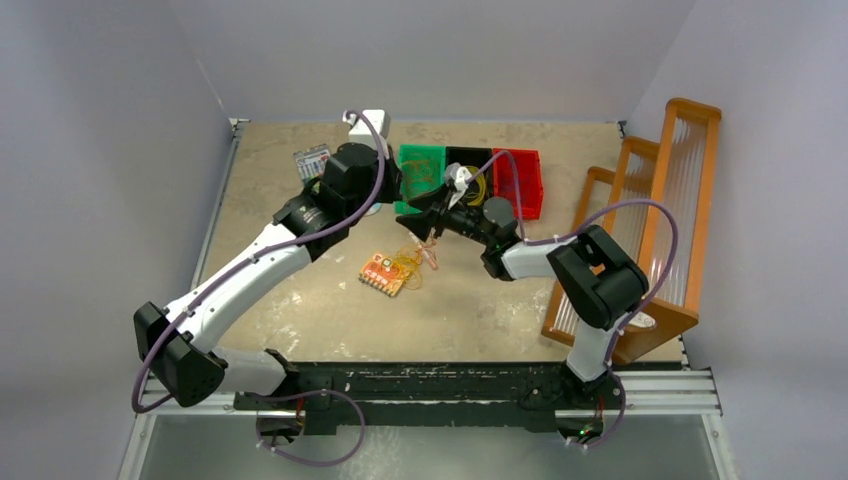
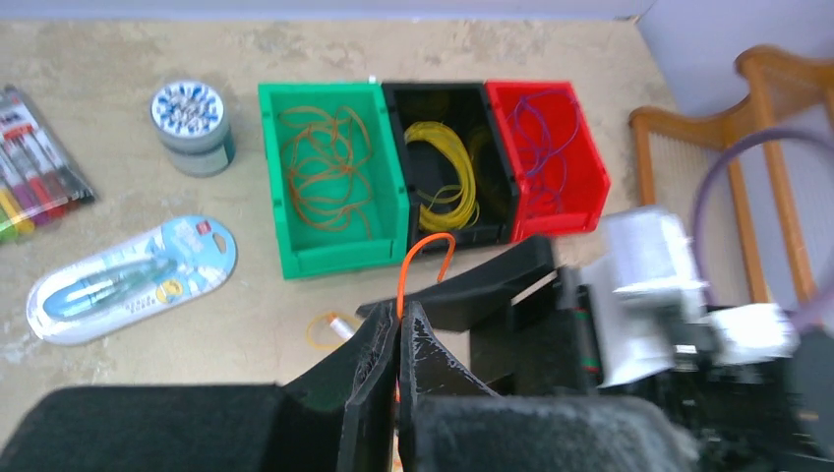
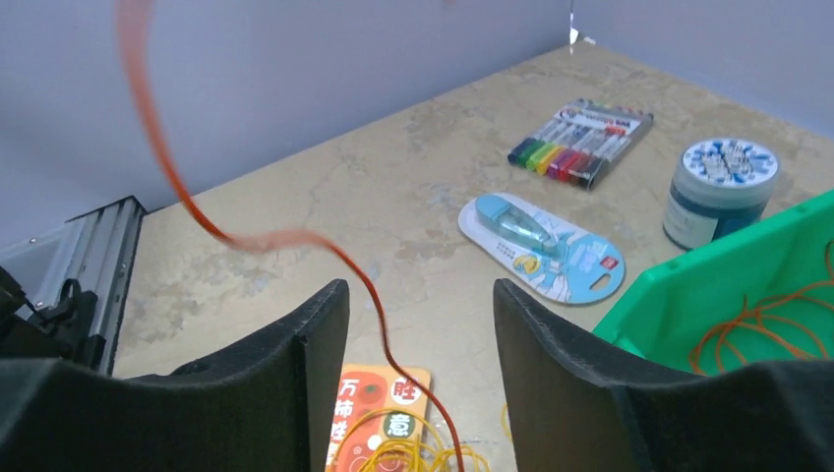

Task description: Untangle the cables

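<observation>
Row of green, black and red plastic bins point(image 2: 334, 258) sat at table's far side, marker pack point(image 2: 34, 162) and round tin point(image 2: 192, 128) beside it, left gripper point(image 2: 398, 320) clenched on upright, arching orange-red cable point(image 2: 430, 241), right gripper point(image 3: 421, 295) released astride it, yellow tangle point(image 1: 405, 265) lay on orange card point(image 1: 380, 272).

Marker pack point(image 3: 580, 144), round jar point(image 3: 720, 192), blister pack point(image 3: 541, 246), wooden rack point(image 1: 695, 106)

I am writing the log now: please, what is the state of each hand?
Left hand: closed, holding the orange cable.
Right hand: open, holding nothing.
</observation>
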Controlling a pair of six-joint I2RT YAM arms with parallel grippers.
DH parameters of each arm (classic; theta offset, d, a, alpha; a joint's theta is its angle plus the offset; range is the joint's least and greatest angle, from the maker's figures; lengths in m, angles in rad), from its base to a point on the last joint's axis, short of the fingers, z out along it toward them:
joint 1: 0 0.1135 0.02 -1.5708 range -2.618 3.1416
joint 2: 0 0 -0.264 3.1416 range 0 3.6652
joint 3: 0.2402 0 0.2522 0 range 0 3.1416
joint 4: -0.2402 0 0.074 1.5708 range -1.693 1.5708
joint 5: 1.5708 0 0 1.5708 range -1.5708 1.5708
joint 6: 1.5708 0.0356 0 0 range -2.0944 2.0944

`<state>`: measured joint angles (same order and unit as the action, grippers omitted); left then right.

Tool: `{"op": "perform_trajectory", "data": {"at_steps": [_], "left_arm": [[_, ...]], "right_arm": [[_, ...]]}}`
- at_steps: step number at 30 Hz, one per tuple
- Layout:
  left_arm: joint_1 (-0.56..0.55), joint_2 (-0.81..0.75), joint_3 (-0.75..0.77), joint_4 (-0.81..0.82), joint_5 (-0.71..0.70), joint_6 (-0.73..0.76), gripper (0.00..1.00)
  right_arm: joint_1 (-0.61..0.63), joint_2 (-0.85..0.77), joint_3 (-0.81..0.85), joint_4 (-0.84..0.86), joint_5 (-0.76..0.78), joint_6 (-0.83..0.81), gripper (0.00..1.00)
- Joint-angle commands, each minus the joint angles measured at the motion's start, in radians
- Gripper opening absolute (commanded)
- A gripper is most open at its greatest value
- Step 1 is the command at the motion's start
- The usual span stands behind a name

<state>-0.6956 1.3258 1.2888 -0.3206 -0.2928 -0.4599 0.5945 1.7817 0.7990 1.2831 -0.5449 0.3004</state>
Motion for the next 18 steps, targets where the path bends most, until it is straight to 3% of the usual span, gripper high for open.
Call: {"op": "perform_trajectory", "data": {"at_steps": [1, 10, 18], "left_arm": [[0.007, -0.004, 0.140, -0.009, -0.033, 0.071, 0.00], [0.060, 0.077, 0.378, -0.016, -0.090, 0.135, 0.00], [0.084, 0.165, 0.548, -0.001, -0.078, 0.159, 0.00]], "right_arm": [[-0.001, 0.059, 0.023, 0.110, 0.006, 0.025, 0.52], [-0.001, 0.087, -0.150, 0.139, 0.051, 0.066, 0.33], [-0.001, 0.144, -0.251, 0.256, 0.016, 0.141, 0.28]]}}
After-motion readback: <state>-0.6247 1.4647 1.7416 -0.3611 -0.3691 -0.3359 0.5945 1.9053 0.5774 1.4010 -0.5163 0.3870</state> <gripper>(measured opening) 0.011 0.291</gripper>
